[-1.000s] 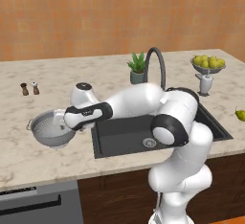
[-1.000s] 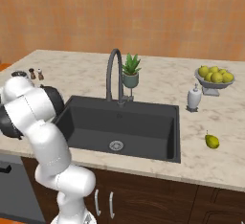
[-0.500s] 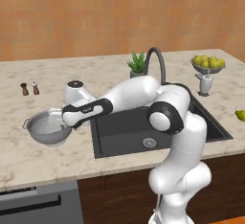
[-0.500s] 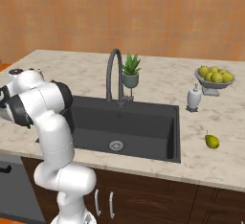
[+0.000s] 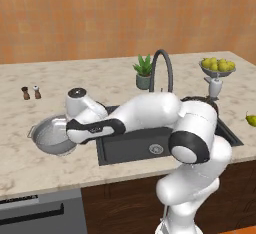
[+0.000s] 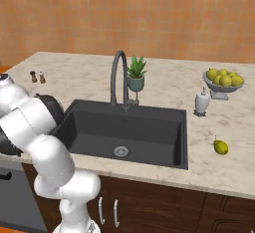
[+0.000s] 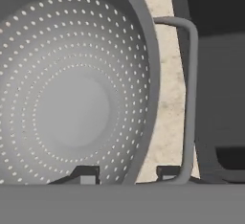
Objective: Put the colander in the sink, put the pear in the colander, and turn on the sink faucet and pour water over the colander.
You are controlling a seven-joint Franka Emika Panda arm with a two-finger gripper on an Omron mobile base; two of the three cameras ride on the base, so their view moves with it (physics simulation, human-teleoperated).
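Tool (image 7: 124, 173) lowered since a second ago, fingers now straddling rim of colander (image 5: 50, 135) on bench (image 5: 45, 170) beside sink (image 6: 127, 132); still open around rim, not yet gripping.

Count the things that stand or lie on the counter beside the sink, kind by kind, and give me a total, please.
Colander: 1
Loose pear: 1
Fruit bowl heaped with yellow fruit: 1
Potted plant: 1
White dispenser bottle: 1
Small shakers: 2
Total: 7
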